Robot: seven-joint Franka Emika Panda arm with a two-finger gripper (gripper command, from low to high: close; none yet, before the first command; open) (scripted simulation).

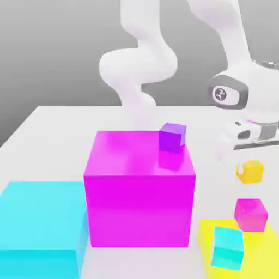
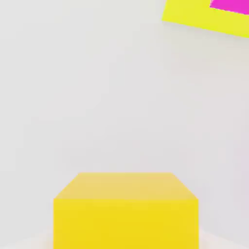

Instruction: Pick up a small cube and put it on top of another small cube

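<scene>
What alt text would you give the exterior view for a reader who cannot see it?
A white robot arm's claw holds a small yellow-orange cube above a pale table. A small pink cube and a cyan cube sit on a flat yellow block; a large magenta block carries a purple cube, beside a flat cyan block.

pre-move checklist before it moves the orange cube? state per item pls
1. Orange cube in the gripper, off the table: ok.
2. Gripper above the cube in the exterior view: ok.
3. Cube centred in the gripper: cannot tell; it sits at the edge of the hand view.
4. Fingers closed on the cube: ok.
5. Stack targets free on top: pink cube and cyan cube on the yellow block, nothing on either: ok.
6. Purple cube on the big magenta block, away from the gripper's path down: ok.
</scene>
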